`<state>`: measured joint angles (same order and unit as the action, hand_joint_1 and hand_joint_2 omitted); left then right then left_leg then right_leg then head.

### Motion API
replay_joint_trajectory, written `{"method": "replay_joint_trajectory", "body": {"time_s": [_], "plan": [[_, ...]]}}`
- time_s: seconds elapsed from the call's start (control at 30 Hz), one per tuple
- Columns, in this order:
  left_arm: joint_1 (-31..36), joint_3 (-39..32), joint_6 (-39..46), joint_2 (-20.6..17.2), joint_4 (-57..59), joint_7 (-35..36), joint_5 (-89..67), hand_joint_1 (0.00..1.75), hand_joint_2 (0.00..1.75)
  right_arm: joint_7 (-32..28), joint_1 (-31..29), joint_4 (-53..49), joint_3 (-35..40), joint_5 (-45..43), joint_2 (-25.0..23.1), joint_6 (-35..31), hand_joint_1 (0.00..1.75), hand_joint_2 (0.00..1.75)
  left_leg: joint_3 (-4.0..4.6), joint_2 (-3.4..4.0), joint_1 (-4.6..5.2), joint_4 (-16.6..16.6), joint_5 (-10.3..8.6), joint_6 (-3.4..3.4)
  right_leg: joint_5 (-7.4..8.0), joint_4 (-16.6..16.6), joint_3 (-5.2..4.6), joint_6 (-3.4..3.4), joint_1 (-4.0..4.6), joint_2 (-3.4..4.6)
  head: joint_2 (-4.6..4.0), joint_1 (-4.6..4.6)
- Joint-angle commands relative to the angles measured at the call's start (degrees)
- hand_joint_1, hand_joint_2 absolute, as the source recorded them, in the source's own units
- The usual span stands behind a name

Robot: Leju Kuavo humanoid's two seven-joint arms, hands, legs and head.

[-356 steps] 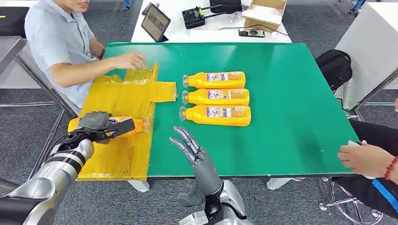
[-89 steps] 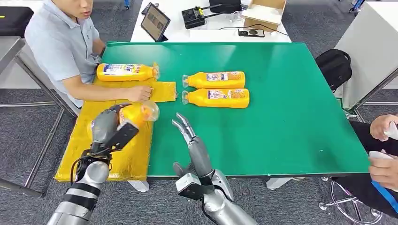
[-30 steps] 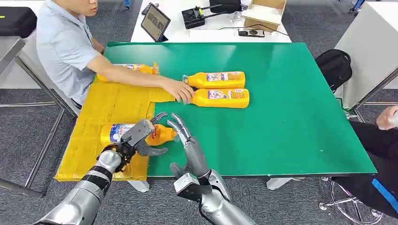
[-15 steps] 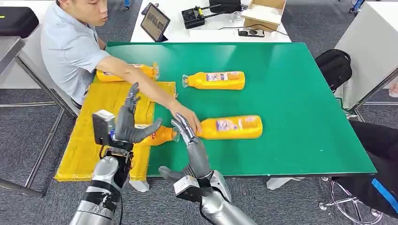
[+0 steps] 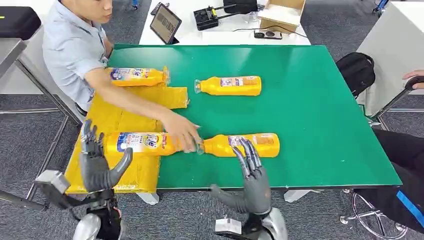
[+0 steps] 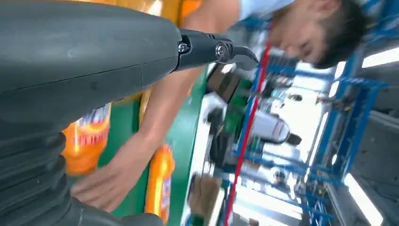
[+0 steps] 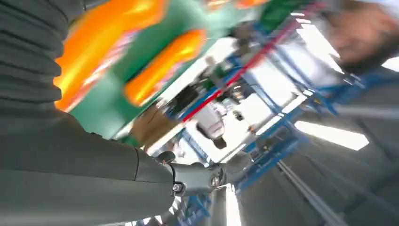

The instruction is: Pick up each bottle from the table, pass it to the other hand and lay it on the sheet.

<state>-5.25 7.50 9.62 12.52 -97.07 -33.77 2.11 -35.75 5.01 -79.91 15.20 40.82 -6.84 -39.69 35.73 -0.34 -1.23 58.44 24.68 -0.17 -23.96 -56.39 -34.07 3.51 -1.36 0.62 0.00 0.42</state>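
Observation:
Four orange bottles lie on their sides. One (image 5: 137, 76) rests at the back of the yellow sheet (image 5: 120, 107), another (image 5: 140, 143) near the sheet's front. A third (image 5: 230, 85) is on the green table (image 5: 315, 100) further back; the fourth (image 5: 245, 144) lies near the table's front. A person's hand (image 5: 180, 134) rests where the two front bottles' necks meet. My left hand (image 5: 97, 162) is raised at the sheet's front left corner, fingers spread, holding nothing. My right hand (image 5: 252, 175) stands upright at the table's front edge, fingertips just before the fourth bottle, empty.
The person sits at the table's left side with an arm stretched over the sheet. A white table behind carries a tablet (image 5: 165, 22), a black device (image 5: 210, 17) and a cardboard box (image 5: 282, 12). A black bag (image 5: 356, 70) stands at the right.
My left hand has drawn back to the front left, away from the bottle on the sheet. My right hand has shifted right to the front table bottle. The person's hand slid slightly left.

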Motion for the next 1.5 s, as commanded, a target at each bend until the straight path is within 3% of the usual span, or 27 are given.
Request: {"method": "replay_joint_trajectory", "body": {"time_s": [0.03,0.2,0.43,0.53,0.8,1.03,1.33,1.5], "plan": [[-5.48,-0.44,1.26,-1.59,-7.46,-1.44,-4.12,0.0,1.75,13.03,-2.0,6.18,-12.31,12.29,5.36,5.11,0.0,1.75,-0.25,0.07,-0.01,-0.06,0.06,0.09,-0.02,0.1,0.25,-0.14,0.05,0.0,0.0,0.02],[-4.13,-0.2,7.37,-1.09,-7.07,-3.75,-10.66,0.0,1.75,17.8,-6.27,11.16,-12.72,15.63,7.05,7.66,0.0,1.75,-0.28,0.11,0.0,-0.07,0.02,0.09,0.0,0.09,0.27,-0.14,0.04,0.03,0.0,0.0],[-3.72,0.67,7.4,-1.68,-6.58,-3.62,-10.62,0.0,1.75,17.92,-8.21,14.16,-13.18,15.0,7.33,8.8,0.0,1.75,-0.21,0.04,0.0,-0.06,-0.03,0.06,0.02,0.05,0.2,-0.07,0.02,-0.02,0.0,0.0],[-1.65,2.28,7.63,-2.02,-4.37,-4.57,-11.58,0.0,1.75,12.89,-12.33,20.64,-13.76,8.03,7.89,13.33,0.0,1.75,-0.36,0.07,-0.02,-0.08,0.02,0.09,-0.01,0.1,0.36,-0.14,0.06,-0.02,0.0,0.02],[3.36,4.37,6.81,-2.57,1.85,-4.4,-10.84,0.0,1.75,9.34,-21.98,36.64,-11.2,8.29,7.9,14.75,0.0,1.75,-0.42,0.15,0.0,-0.16,-0.09,0.11,0.11,0.16,0.37,-0.16,0.05,0.05,0.0,0.02],[3.45,4.63,6.42,-2.88,2.07,-4.12,-10.84,0.0,1.75,9.26,-22.42,37.6,-10.65,8.64,7.96,14.55,0.0,1.75,-0.32,0.06,0.0,-0.09,-0.07,0.08,0.04,0.06,0.3,-0.09,0.03,-0.01,0.0,0.0],[5.86,6.63,4.83,-2.79,4.94,-2.62,-9.88,0.0,1.75,12.52,-30.15,46.63,-8.86,10.5,8.3,14.89,0.0,1.75,-0.27,0.09,0.01,-0.05,-0.09,0.08,0.08,0.03,0.24,-0.09,0.02,0.02,0.0,0.0],[5.34,6.36,4.39,-2.79,4.26,-1.44,-9.35,0.0,1.75,19.65,-32.48,48.68,-6.59,15.92,8.52,13.18,0.0,1.75,-0.37,0.1,0.03,-0.09,-0.09,0.1,0.06,0.05,0.33,-0.13,0.02,-0.01,0.0,0.02]]}}
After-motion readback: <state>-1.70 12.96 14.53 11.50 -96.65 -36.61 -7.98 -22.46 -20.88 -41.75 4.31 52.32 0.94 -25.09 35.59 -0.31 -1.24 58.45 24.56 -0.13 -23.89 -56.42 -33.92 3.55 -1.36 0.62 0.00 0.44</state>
